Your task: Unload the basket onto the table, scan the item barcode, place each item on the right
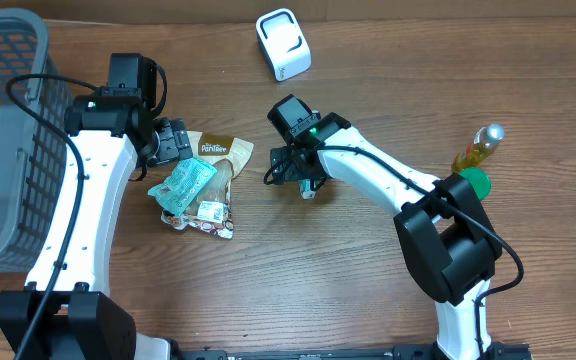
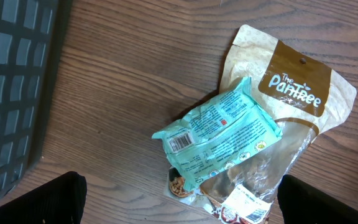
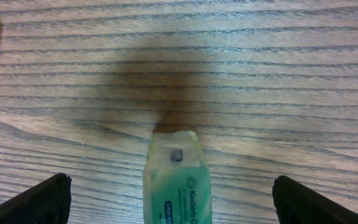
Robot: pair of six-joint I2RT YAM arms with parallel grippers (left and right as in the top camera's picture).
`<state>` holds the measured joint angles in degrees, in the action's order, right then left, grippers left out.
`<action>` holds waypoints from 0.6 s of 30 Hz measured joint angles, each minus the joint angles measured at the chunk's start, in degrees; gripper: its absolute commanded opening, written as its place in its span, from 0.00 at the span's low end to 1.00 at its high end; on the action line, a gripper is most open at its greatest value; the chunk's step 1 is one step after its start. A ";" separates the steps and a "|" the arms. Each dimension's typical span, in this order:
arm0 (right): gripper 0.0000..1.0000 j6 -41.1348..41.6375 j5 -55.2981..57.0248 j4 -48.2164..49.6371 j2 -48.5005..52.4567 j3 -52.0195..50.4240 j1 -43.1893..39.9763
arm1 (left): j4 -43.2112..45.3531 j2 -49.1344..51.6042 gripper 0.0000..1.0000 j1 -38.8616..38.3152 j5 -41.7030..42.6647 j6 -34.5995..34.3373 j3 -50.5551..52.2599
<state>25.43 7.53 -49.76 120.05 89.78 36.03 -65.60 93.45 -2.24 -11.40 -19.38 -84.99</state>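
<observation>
Over on the right arm, the right gripper (image 3: 173, 200) is seen released, its two black fingers (image 3: 42, 202) spread wide. A small pale green translucent plastic pack (image 3: 178, 168) is lying flat on the wooden table (image 3: 278, 74) between them, touched by neither. From overhead this is placed near the table's middle, with the right gripper (image 1: 304, 180) directly above the pack.

A white rounded plastic scanner (image 1: 283, 43) is spotted at the far edge, well apart from the pack.

To the left, the left gripper (image 1: 173, 142) is held above a little pile, also spread open and grasping nothing. A teal crinkled plastic packet (image 2: 219, 137) is found on top, its barcode label turned upward at its left end. Beneath it, a tan paper pouch with a brown band and a clear window (image 2: 291, 87) is laid on the table.

A grey plastic mesh basket (image 1: 3, 120) is set at the far left. A clear bottle of yellow liquid (image 1: 478, 147) is seen at the right.
</observation>
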 measured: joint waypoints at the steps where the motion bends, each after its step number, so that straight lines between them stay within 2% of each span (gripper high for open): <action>1: 1.00 0.00 0.00 -0.09 0.00 0.00 0.00 | 0.00 0.00 1.00 0.00 0.00 0.00 0.00; 2: 0.95 0.02 -0.02 -0.22 0.00 -0.02 0.00 | 0.00 0.00 1.00 0.00 0.00 0.00 0.00; 4: 0.69 -0.11 0.02 -0.42 0.00 -0.02 0.00 | 0.00 0.00 1.00 0.00 0.00 0.00 0.00; 6: 0.25 0.00 -0.04 -0.68 0.00 -0.02 0.00 | 0.00 0.00 1.00 0.00 0.00 0.00 0.00; 9: 0.22 -0.11 0.02 -0.79 0.00 -0.02 0.00 | 0.00 0.00 0.99 0.00 0.00 0.00 0.00; 10: 0.35 0.00 0.00 -0.81 0.00 0.00 0.00 | 0.00 0.00 1.00 0.00 0.00 0.00 0.00; 11: 0.54 -0.15 0.00 -0.83 0.00 -0.02 0.00 | 0.00 0.00 1.00 0.00 0.00 0.00 0.00; 12: 0.64 -0.09 0.07 -0.76 0.00 0.00 0.00 | 0.00 0.00 1.00 0.00 0.00 0.00 0.00; 13: 0.67 -0.07 0.00 -0.72 0.00 -0.02 0.00 | 0.00 0.00 0.99 0.00 0.00 0.00 0.00; 14: 0.62 -0.33 0.00 -0.63 0.00 -0.02 0.00 | 0.00 0.00 0.99 0.00 0.00 0.00 0.00; 15: 0.49 -0.11 0.04 -0.48 0.00 0.00 0.00 | 0.00 0.00 1.00 0.00 0.00 0.00 0.00; 16: 0.31 -0.35 0.02 -0.33 0.00 0.00 0.00 | 0.00 0.00 1.00 0.00 0.00 0.00 0.00; 17: 0.22 -0.28 -0.04 -0.31 0.00 -0.02 0.00 | 0.00 0.00 1.00 0.00 0.00 0.00 0.00; 18: 0.22 -0.31 0.09 -0.28 0.00 -0.02 0.00 | 0.00 0.00 1.00 0.00 0.00 0.00 0.00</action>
<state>25.12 7.62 -50.04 120.05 89.76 36.03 -65.60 93.45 -2.24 -11.40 -19.38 -84.99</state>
